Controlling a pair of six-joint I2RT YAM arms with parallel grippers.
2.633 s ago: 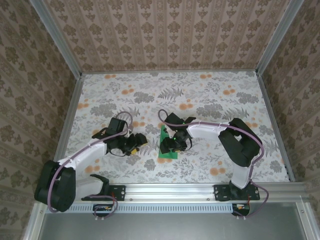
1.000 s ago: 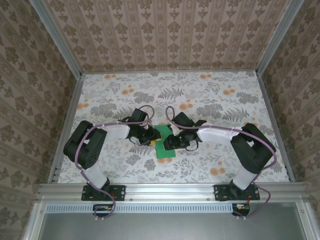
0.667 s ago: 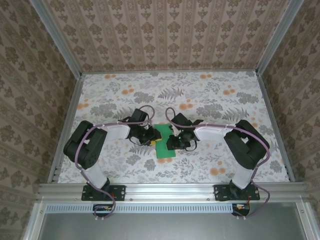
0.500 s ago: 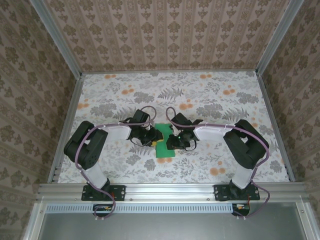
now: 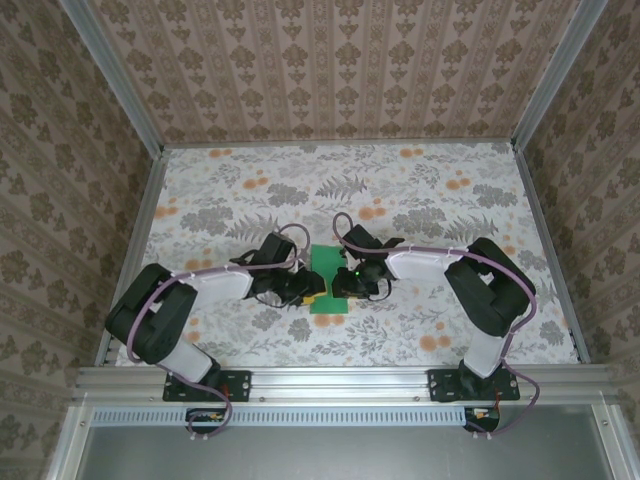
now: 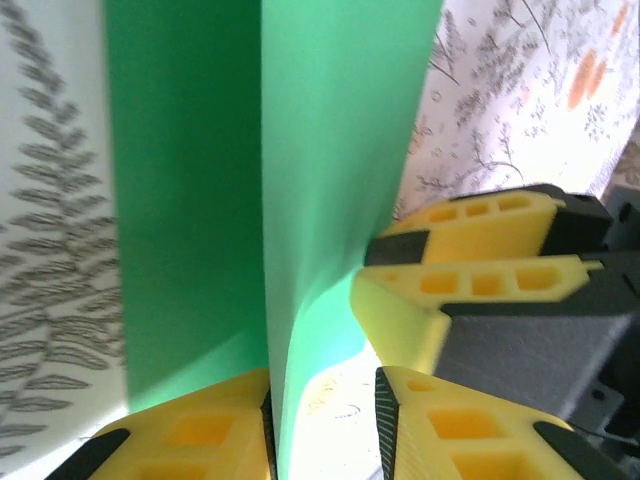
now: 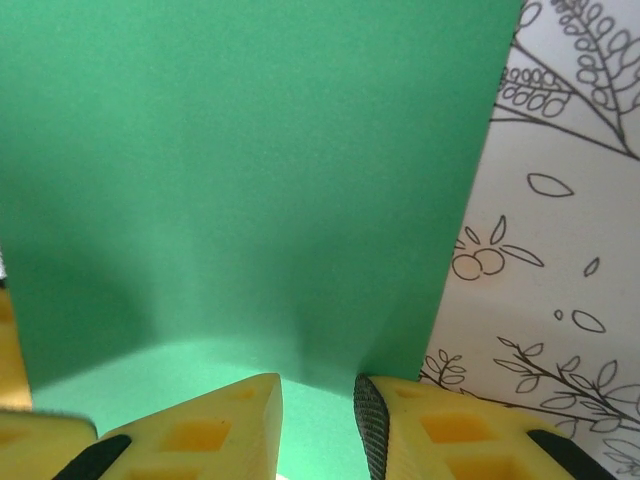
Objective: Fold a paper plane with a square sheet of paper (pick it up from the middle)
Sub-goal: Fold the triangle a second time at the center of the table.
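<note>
**Paper plane, first fold:** A thin, bright green square sheet of paper (image 5: pixel 326 262) is seen at the middle of the floral-printed tabletop (image 5: pixel 440 190), flanked closely by both arms. One part of it lies flat, and the side nearer the right arm is lifted off the surface.

The left gripper (image 6: pixel 322 392) is set at a narrow gap, with bare table showing between its yellow fingers. The raised flap is threaded through that gap without being visibly pinched.

The right gripper (image 5: pixel 344 283) is placed at the flap's outer edge with its fingers drawn near together. Whether the paper is actually clamped there cannot be told.

The first lengthwise fold is judged to be in hand, with no dart shape formed yet. The next move is judged to call for the lifted half to be carried across, edge matched to edge. The crease must then be pressed flat without the thin sheet being dragged.
</note>
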